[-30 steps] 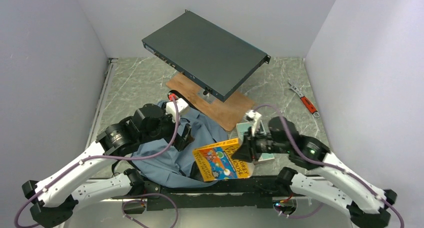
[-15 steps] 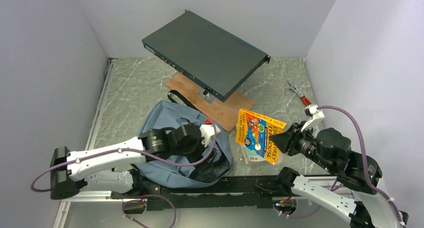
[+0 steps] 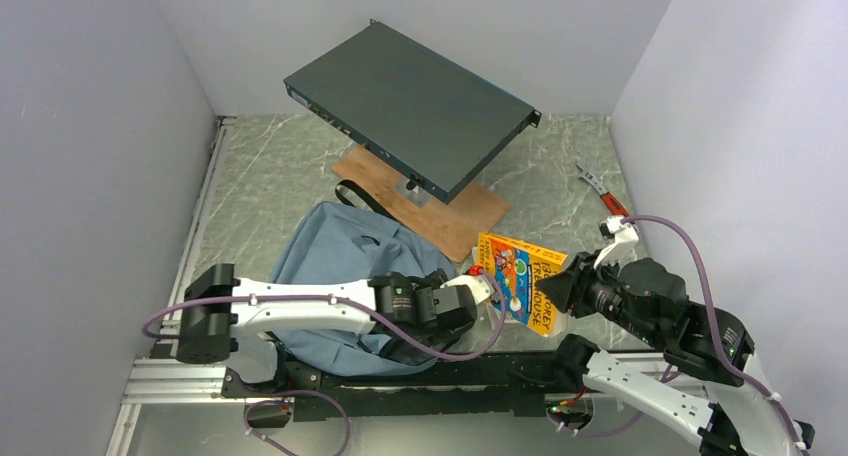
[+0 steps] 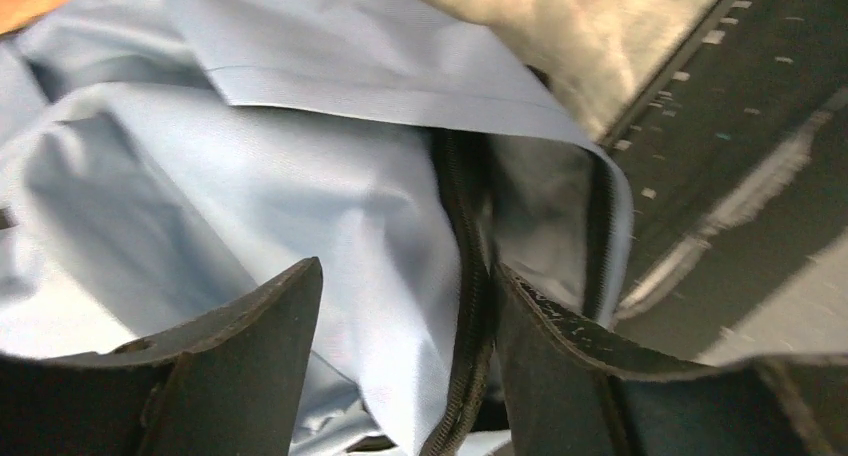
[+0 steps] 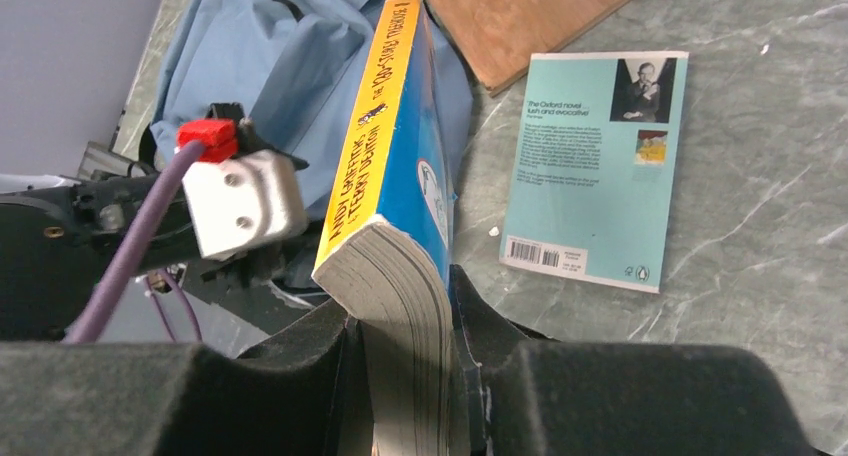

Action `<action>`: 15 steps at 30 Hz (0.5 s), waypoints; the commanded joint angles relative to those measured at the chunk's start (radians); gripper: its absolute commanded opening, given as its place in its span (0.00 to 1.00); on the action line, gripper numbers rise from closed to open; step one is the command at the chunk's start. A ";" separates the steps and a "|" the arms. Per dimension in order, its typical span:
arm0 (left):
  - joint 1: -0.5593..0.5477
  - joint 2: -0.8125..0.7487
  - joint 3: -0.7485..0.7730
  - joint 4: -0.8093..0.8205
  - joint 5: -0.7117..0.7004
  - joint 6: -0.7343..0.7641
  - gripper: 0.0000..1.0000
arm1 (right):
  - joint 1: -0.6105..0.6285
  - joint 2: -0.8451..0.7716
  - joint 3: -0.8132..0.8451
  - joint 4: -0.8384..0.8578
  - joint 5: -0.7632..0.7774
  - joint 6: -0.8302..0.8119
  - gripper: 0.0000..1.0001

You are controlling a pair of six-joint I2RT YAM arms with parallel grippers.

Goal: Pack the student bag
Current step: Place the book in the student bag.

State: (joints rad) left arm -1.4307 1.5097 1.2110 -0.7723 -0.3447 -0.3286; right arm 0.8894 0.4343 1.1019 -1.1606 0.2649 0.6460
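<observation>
Stretching farther along the near edge of the student bag (image 3: 320,251) than half a second ago, the left gripper (image 4: 405,276) is sitting at its right-hand opening, jaws parted astride the zipper. Just right of the bag, the right gripper (image 5: 400,311) is clamping a yellow book (image 5: 385,126) above a teal paperback (image 5: 595,166) lying on the bench (image 5: 760,96)

Dark metal box (image 3: 410,108) above wooden board (image 3: 465,221); red-handled tool (image 3: 607,196) near right wall (image 3: 730,126).
</observation>
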 commanded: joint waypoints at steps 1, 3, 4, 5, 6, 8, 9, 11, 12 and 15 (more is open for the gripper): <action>-0.016 0.060 0.064 -0.131 -0.267 -0.022 0.63 | -0.001 -0.011 0.003 0.076 -0.038 0.023 0.00; -0.026 0.077 0.079 -0.142 -0.286 -0.016 0.59 | -0.001 -0.013 -0.002 0.073 -0.031 0.028 0.00; -0.031 0.081 0.084 -0.141 -0.282 -0.008 0.59 | -0.001 -0.013 0.001 0.071 -0.030 0.030 0.00; -0.035 0.086 0.085 -0.135 -0.274 0.001 0.61 | -0.001 -0.010 0.004 0.068 -0.033 0.030 0.00; -0.041 0.089 0.081 -0.123 -0.268 0.013 0.63 | -0.001 -0.008 0.005 0.068 -0.037 0.029 0.00; -0.050 0.098 0.068 -0.102 -0.255 0.033 0.71 | -0.001 -0.009 0.001 0.073 -0.038 0.023 0.00; -0.052 0.107 0.070 -0.106 -0.253 0.037 0.72 | -0.001 -0.009 -0.001 0.077 -0.038 0.023 0.00; -0.054 0.123 0.092 -0.134 -0.260 0.034 0.68 | -0.001 -0.001 -0.002 0.079 -0.045 0.026 0.00; -0.055 0.125 0.097 -0.147 -0.272 0.033 0.57 | -0.001 0.004 -0.003 0.078 -0.053 0.028 0.00; -0.056 0.096 0.104 -0.173 -0.360 -0.005 0.29 | -0.001 0.015 -0.019 0.084 -0.071 0.034 0.00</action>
State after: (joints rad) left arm -1.4811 1.6321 1.2705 -0.8993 -0.5823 -0.3077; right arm 0.8894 0.4370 1.0863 -1.1656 0.2218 0.6590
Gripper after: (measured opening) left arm 0.417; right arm 0.256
